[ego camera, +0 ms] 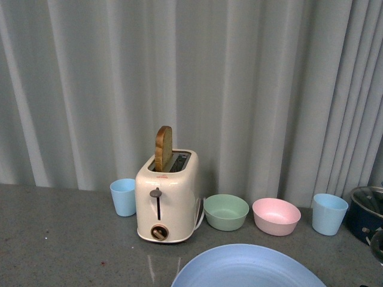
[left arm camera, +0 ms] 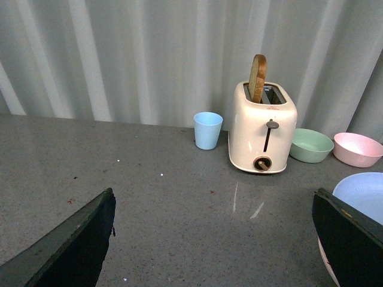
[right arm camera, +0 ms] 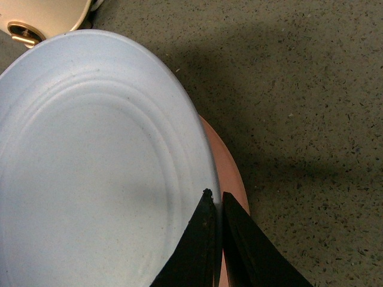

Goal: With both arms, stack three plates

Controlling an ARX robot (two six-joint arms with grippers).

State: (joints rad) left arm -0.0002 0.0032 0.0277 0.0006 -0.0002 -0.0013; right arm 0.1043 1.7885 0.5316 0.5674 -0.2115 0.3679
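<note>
Right wrist view shows the right gripper clenched on the rim of the light blue plate, which sits over the pink plate near the toaster. In the left wrist view, the left gripper is spread wide above the grey counter.

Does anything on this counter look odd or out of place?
Only slightly: the slice of bread juts high out of the toaster, leaning a little. The blue plate sits off-centre on the pink plate.
</note>
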